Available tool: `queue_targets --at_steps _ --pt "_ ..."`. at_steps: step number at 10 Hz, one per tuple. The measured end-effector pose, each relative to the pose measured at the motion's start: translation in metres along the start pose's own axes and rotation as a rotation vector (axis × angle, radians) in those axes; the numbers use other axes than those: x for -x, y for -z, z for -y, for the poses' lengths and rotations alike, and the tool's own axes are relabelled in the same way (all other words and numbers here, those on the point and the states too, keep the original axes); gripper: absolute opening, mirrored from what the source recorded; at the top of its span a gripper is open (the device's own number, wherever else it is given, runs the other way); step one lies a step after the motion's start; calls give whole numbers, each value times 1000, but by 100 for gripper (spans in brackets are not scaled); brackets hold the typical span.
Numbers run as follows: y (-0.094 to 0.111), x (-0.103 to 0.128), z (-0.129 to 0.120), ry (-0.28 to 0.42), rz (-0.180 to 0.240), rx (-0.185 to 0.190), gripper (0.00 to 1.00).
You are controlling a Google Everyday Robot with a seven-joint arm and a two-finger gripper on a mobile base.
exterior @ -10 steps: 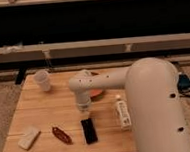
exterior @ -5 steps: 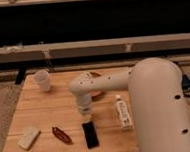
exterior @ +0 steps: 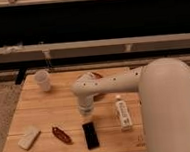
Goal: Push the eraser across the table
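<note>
Just behind the eraser (exterior: 90, 135), near the table's (exterior: 41, 108) front edge, hangs the gripper (exterior: 86, 113). Pushing looks underway; next, lower and shove steadily.

Dim, warm, even light, soft shadows; the claw (exterior: 86, 113) hangs just behind the eraser (exterior: 90, 135).

The two-finger gripper (exterior: 86, 113) sits behind the white arm's wrist above the flat black eraser (exterior: 90, 134) — fingers hidden; the light wooden slatted table's (exterior: 36, 108) right edge is hidden too.
</note>
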State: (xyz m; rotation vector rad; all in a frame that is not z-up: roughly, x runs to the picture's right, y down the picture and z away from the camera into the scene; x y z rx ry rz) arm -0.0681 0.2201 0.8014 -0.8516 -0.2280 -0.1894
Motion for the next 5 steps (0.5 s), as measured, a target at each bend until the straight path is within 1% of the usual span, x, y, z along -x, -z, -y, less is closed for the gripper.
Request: queue_targets --at_steps 2,3,4,5 --pt "12 1 7 6 35 -75 41" --pt "15 1 11 7 43 -91 49" --pt "15 2 11 9 43 -91 53" --pt "15 3 11 12 43 -90 53"
